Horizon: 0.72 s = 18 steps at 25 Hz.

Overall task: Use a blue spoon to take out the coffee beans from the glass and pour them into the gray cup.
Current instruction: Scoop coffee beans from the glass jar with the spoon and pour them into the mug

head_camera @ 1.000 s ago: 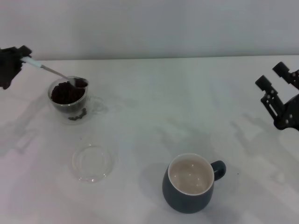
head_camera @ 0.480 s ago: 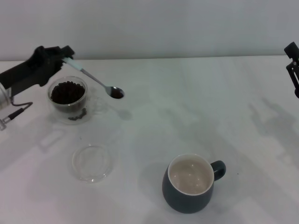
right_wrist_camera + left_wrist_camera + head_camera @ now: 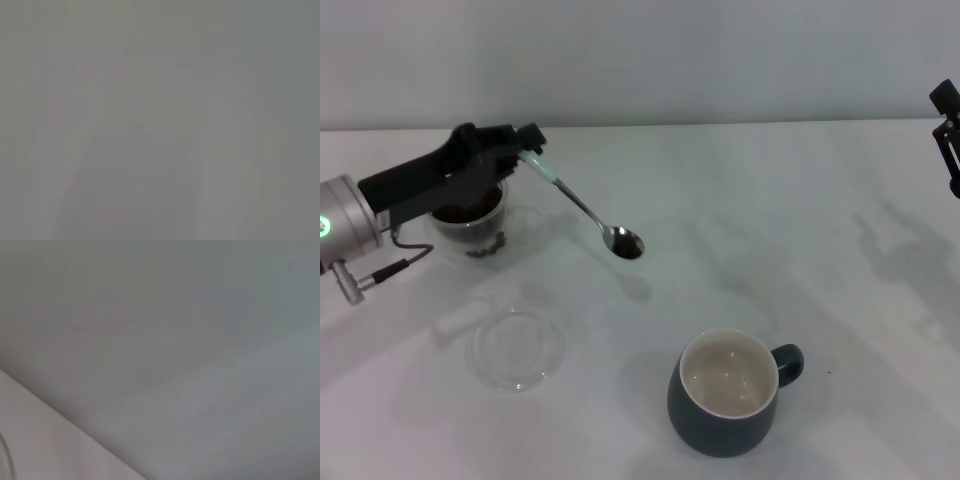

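In the head view my left gripper (image 3: 520, 143) is shut on the pale handle of the blue spoon (image 3: 582, 207). The spoon slants down to the right, and its metal bowl holds a few dark coffee beans (image 3: 628, 248) in the air over the table. The glass (image 3: 472, 225) with more beans stands under my left arm, partly hidden by it. Toward the front, right of centre, the gray cup (image 3: 725, 395) stands upright with a cream inside and its handle to the right. At the right edge my right gripper (image 3: 948, 125) barely shows. The right wrist view shows only blank grey; the left also shows the table's edge.
A flat clear glass saucer (image 3: 518, 348) lies on the white table (image 3: 790, 220) in front of the glass. A cable hangs from my left arm near the left edge.
My left arm has carried the spoon out of the glass and rightward toward the gray cup. The right gripper has pulled back up toward the right edge.
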Available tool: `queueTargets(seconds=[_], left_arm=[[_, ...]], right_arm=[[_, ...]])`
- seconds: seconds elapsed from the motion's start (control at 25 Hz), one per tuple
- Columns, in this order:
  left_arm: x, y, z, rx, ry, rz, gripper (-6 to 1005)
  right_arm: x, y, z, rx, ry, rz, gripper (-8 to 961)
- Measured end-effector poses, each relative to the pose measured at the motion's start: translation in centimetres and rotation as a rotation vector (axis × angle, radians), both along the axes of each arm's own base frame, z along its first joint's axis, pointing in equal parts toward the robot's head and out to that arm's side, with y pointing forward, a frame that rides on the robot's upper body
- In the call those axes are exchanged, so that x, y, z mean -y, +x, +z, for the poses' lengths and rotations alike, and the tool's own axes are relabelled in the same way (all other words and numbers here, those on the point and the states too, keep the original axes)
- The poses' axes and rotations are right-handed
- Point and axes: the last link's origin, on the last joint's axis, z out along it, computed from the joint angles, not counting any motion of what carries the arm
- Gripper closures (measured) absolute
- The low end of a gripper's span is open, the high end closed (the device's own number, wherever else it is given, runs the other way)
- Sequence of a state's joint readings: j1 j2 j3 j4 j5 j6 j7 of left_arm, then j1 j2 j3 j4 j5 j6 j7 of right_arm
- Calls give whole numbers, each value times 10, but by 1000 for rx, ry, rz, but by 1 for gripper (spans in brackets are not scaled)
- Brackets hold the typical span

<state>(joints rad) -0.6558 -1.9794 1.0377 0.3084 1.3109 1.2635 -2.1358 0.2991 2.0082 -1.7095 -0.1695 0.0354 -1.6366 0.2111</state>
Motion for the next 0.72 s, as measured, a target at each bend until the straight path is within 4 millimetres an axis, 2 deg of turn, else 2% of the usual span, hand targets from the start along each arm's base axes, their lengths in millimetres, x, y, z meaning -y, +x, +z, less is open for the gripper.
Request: queueTargets(seconds=[0.24, 0.72], left_arm=[[9, 15, -13, 14, -70, -78, 872], [12, 31, -29, -49, -150, -164, 872]], right_arm=[[0, 1, 0, 5, 2, -4, 509], [1, 2, 0, 8, 1, -8, 508]])
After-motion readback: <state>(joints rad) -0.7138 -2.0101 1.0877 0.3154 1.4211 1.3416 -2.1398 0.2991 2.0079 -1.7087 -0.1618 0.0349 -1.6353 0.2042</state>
